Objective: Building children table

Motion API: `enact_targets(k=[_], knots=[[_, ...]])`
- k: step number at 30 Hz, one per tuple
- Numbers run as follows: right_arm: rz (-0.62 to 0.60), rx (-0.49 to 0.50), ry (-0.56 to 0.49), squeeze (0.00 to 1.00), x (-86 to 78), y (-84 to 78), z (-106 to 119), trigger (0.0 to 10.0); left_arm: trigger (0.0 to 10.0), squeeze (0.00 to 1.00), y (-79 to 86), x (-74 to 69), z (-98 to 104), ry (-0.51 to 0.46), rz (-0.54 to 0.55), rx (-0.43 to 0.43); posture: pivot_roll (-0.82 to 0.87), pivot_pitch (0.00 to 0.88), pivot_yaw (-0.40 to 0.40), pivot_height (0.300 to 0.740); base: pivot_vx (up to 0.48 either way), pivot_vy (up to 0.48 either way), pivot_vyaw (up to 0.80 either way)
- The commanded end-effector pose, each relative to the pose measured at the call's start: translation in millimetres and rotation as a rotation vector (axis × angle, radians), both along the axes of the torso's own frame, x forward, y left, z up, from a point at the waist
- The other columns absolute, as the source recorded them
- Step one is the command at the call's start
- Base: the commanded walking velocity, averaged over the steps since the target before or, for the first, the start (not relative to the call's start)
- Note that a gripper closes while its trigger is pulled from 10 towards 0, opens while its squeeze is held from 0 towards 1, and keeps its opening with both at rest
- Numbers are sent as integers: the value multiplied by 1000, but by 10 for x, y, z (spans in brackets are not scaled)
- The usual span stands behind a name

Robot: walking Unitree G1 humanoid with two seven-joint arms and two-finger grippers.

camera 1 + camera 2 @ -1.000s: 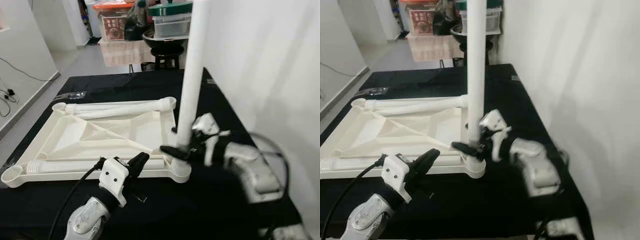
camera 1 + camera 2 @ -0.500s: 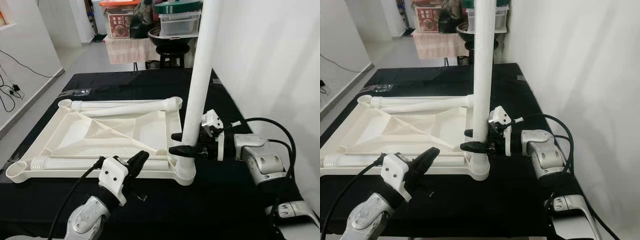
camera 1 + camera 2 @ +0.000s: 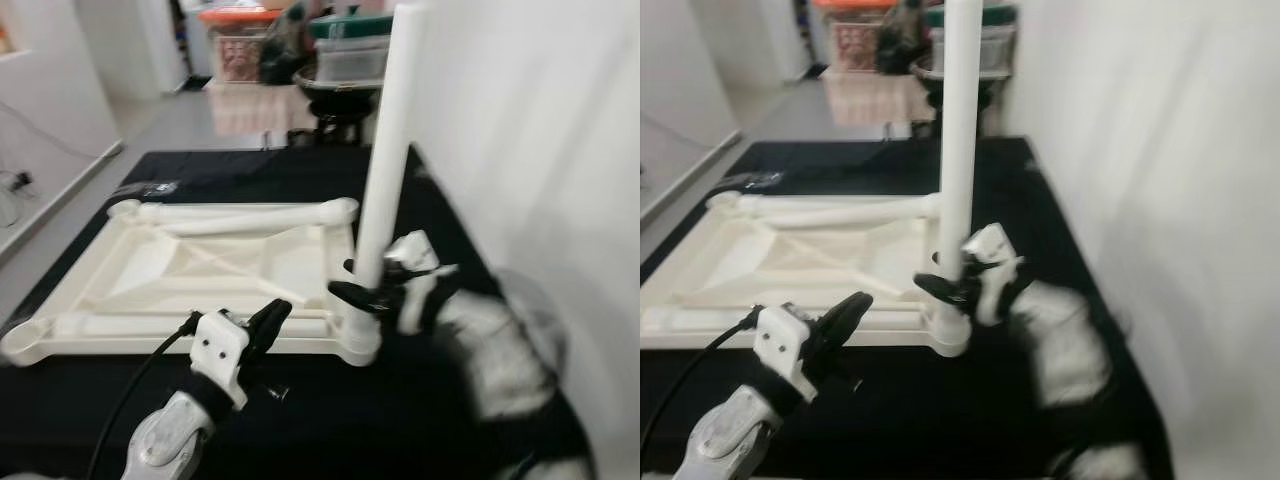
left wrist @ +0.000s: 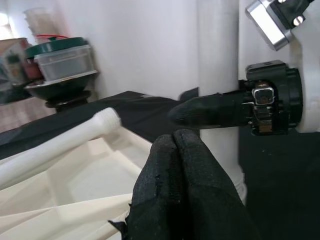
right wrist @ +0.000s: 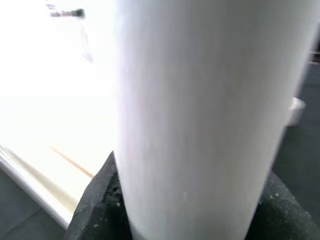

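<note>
A white plastic tabletop (image 3: 170, 275) lies upside down on the black table. One white table leg (image 3: 385, 170) stands upright in its near right corner socket (image 3: 362, 340). My right gripper (image 3: 352, 285) is shut on that leg just above the socket, one black finger on each side; in the right wrist view the leg (image 5: 200, 115) sits between the fingers. My left gripper (image 3: 268, 322) is shut and holds nothing, pointing at the near rim of the tabletop. Two more legs (image 3: 240, 213) lie on the tabletop's far side and another leg (image 3: 150, 325) lies along the near rim.
A white wall (image 3: 530, 140) runs close along the right of the black table (image 3: 420, 420). Beyond the table's far edge stand a stool and stacked storage boxes (image 3: 345, 55). A small dark piece is part of my left gripper.
The whole picture has shifted and blurred, so the camera moved. My right gripper still grips the upright leg; its arm is blurred, in motion. The left gripper has hardly moved.
</note>
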State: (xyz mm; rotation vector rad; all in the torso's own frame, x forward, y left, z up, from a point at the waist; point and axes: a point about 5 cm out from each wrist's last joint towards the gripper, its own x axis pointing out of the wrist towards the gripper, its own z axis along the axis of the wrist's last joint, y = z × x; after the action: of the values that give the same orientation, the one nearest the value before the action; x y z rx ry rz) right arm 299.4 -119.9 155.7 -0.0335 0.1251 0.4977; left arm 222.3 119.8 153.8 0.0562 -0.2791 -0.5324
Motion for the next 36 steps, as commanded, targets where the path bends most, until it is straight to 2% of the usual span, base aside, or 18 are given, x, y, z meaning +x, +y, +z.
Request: enact_targets(k=[1,5,7,8,9,14,18,19,20,23,25,27,28,29,30,31,33,36], knots=[[10,-99,98,0,-92,-6,-225,0,10000,0,49,-3,-10,17,1,-3,-98,28,29,740,0,0,0],[19,-112,75,0,48,-36,-199,0,10000,0,20,-14,-26,43,-39,9,-96,16,34,740,0,0,0],[9,-106,57,0,185,-29,-161,0,10000,0,10,-56,-41,72,-46,16,-95,11,34,740,0,0,0],[7,-108,44,0,225,-18,-134,2392,10000,0,12,-80,-48,87,-40,7,-94,10,34,740,0,0,0],[-12,-102,33,0,256,-1,-74,10000,10000,0,15,-117,-61,112,-28,-1,-89,9,34,740,0,0,0],[-26,-81,-10,0,319,0,98,10000,10000,0,14,-218,-95,175,-18,-47,-82,10,34,740,0,0,0],[56,-48,-69,0,382,-29,247,10000,10000,0,12,-248,-115,199,-17,-73,-76,6,30,740,0,0,0],[131,-37,-89,188,465,-117,330,10000,10000,0,17,-249,-121,199,0,-63,-83,5,35,740,0,0,0],[159,-36,-91,1000,499,-170,355,10000,10000,0,23,-254,-126,203,13,-67,-81,4,35,740,0,0,0],[176,-35,-92,1000,517,-202,368,10000,10000,0,28,-260,-129,207,21,-72,-80,4,35,740,0,0,0],[279,-43,-90,1000,508,-279,397,10000,10000,0,42,-278,-132,212,42,-87,-74,4,30,740,0,0,0],[279,-43,-90,1000,508,-279,397,10000,10000,0,42,-278,-132,212,42,-87,-74,4,30,740,0,0,0],[378,-43,-81,549,461,-313,396,10000,10000,0,43,-279,-130,212,46,-95,-71,6,27,740,0,0,0],[378,-43,-81,549,461,-313,396,10000,10000,0,43,-279,-130,212,46,-95,-71,6,27,740,0,0,0],[472,-40,-67,0,415,-338,385,10000,10000,0,46,-275,-127,213,49,-104,-71,7,25,740,0,0,0],[546,-49,-52,0,382,-354,360,10000,10000,0,45,-268,-121,213,47,-110,-68,11,24,740,0,0,0],[546,-49,-52,0,382,-354,360,10000,10000,0,45,-268,-121,213,47,-110,-68,11,24,740,0,0,0],[645,-44,-8,0,377,-342,304,10000,10000,0,39,-253,-108,212,40,-126,-68,16,19,740,0,0,0]])
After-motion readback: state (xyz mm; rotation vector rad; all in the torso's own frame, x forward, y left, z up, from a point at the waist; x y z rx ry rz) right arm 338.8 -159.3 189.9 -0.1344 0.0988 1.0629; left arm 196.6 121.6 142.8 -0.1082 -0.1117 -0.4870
